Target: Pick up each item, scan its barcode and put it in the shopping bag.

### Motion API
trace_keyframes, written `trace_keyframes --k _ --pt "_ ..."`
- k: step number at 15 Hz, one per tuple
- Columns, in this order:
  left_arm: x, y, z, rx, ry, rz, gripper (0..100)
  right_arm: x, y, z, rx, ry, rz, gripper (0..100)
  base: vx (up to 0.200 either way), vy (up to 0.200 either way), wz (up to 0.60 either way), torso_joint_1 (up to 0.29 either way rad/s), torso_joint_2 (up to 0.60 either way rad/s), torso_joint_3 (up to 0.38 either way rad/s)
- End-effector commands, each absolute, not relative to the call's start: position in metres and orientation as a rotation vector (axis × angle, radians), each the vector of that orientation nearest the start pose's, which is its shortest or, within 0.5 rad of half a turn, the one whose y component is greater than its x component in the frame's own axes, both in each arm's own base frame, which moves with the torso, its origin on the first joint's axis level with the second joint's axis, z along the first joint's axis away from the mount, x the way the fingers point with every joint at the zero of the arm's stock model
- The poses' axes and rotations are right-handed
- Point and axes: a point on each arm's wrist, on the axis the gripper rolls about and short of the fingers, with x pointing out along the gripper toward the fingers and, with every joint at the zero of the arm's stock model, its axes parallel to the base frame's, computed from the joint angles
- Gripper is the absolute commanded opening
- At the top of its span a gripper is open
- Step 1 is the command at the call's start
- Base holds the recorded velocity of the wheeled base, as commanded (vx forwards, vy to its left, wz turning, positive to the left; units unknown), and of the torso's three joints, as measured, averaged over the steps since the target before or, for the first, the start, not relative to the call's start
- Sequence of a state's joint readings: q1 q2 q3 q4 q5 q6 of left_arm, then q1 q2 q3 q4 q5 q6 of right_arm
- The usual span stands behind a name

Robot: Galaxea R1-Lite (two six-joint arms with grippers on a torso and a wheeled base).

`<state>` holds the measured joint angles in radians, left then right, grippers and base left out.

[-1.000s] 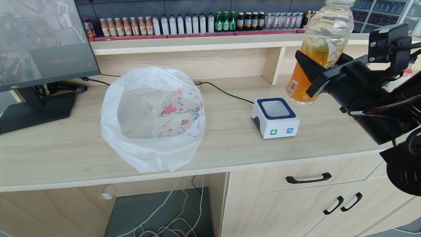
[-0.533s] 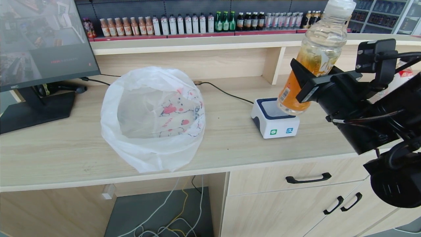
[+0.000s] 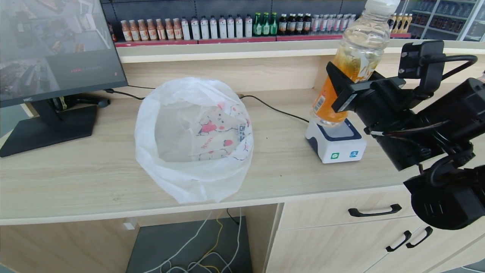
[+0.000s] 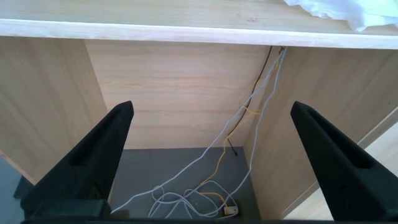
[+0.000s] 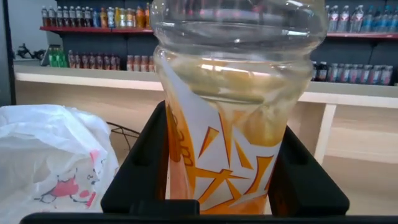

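Bottle of orange drink sits pinched upright in my right gripper, the jaws pressed against its labelled middle from both sides. Over the last second I have carried it from behind and to the right of the scanner to a spot directly over it. Its base now hangs just above the far edge of the scanner's dark window. My head camera has swung a little too, so the counter and everything on it looks shifted, but nothing there has actually moved.

The barcode is low on the bottle's side and faces out toward the shopping bag, not down at the window. I judge that the scan is not yet certain, and that I may have to tip or turn the bottle so the stripes meet the glass. It is tall and only partly full, and I hold it at mid-height, so any tilt should be slow.

The shopping bag stands open on the counter, well to the left of the scanner, with a cartoon print on it and nothing inside. After the scan, the bottle goes there.

My left gripper hangs in front of the counter edge, jaws spread wide and holding nothing.
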<state>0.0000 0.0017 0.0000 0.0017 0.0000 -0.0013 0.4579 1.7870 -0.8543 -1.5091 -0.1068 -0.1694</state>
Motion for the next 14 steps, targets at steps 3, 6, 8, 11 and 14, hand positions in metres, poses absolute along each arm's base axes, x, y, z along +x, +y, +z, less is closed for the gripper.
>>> trace_keyframes --k 3,6,8,11,14 --pt "-0.023 0.0 0.075 -0.002 0.003 0.0 100 0.283 0.139 0.255 0.005 -0.589 0.302 0 0.0 0.2 0.0 0.002 0.0 0.007" --pt "-0.023 0.0 0.075 -0.002 0.003 0.0 100 0.28 0.138 0.257 0.007 -0.596 0.301 0 0.0 0.2 0.0 0.004 0.0 0.001" --pt "-0.023 0.0 0.075 -0.002 0.003 0.0 100 0.279 0.138 0.258 0.009 -0.599 0.305 0 0.0 0.2 0.0 0.0 0.0 -0.002" --pt "-0.023 0.0 0.075 -0.002 0.003 0.0 100 0.279 0.139 0.259 0.012 -0.604 0.307 0 0.0 0.2 0.0 0.002 0.0 0.004" --pt "-0.023 0.0 0.075 -0.002 0.003 0.0 100 0.272 0.15 0.26 0.026 -0.608 0.345 0 0.0 0.067 0.0 0.001 0.0 0.001"
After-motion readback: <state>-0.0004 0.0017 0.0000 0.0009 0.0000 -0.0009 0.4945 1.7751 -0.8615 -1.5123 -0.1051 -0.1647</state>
